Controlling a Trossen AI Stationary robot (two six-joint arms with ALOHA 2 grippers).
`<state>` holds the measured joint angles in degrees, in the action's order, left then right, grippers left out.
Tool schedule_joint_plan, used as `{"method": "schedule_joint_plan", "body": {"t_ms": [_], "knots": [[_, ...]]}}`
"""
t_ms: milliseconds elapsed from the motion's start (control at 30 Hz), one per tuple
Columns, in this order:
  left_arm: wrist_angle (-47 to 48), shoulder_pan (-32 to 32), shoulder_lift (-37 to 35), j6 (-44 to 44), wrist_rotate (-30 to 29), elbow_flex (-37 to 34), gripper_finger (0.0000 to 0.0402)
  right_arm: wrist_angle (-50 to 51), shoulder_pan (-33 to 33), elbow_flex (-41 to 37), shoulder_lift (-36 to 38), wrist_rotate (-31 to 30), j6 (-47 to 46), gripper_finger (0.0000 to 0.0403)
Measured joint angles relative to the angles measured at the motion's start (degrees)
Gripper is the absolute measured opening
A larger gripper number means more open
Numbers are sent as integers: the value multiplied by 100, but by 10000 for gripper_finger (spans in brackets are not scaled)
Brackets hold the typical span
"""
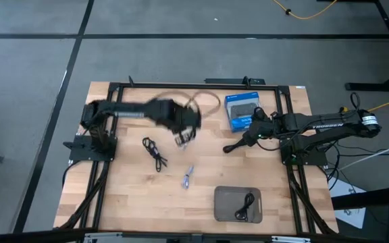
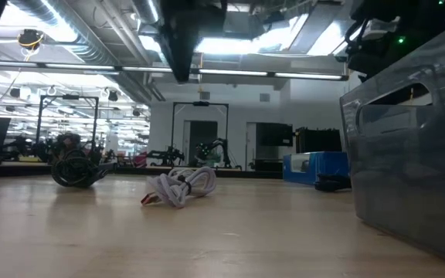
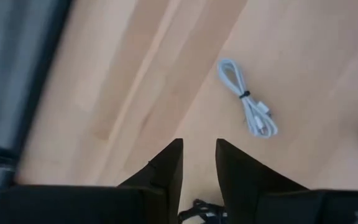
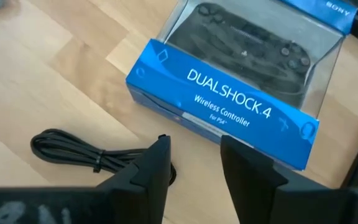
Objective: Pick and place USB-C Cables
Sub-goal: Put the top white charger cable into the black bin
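Cables are loose on the wooden table (image 1: 134,196), so each arm presumably hangs over one to pick it. Farthest left, a black cable (image 1: 155,152) lies on the table close to the left gripper (image 3: 197,142). That gripper's jaws stand slightly parted with nothing between the tips. A white cable (image 3: 247,106) lies flat ahead of them and a little off their line, likely its target. A pale cable (image 1: 188,177) rests farther off, between the two grippers. The grey tray (image 1: 223,194) sits beyond it (one dark bundle (image 1: 246,206) already inside, so probably the drop-off). The right gripper (image 4: 194,155) is released, jaws spread and empty. A coiled black cable (image 4: 73,149) lies just beside one finger, outside the gap. The blue box (image 4: 229,112) stands close ahead of these jaws and could crowd a grasp there.
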<state>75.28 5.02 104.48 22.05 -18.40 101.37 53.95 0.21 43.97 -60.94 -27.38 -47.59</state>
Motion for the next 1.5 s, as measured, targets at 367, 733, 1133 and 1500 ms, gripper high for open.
{"method": "schedule_joint_plan", "body": {"t_ms": [367, 733, 1133, 1500], "knots": [[-468, 1064, 762, -484, 1316, -5, 88, 17, 2, -1, -5, 203, 314, 145], [-968, 442, 1507, -317, 1323, -5, 88, 20, 2, -1, -5, 203, 310, 145], [-1277, 439, 1997, -134, 1321, -169, 88, 42, 1, -1, -5, 219, 309, 145], [-2175, 589, 1910, 61, 2262, -1146, 88, 74, 0, -1, -5, 313, 313, 145]]}}
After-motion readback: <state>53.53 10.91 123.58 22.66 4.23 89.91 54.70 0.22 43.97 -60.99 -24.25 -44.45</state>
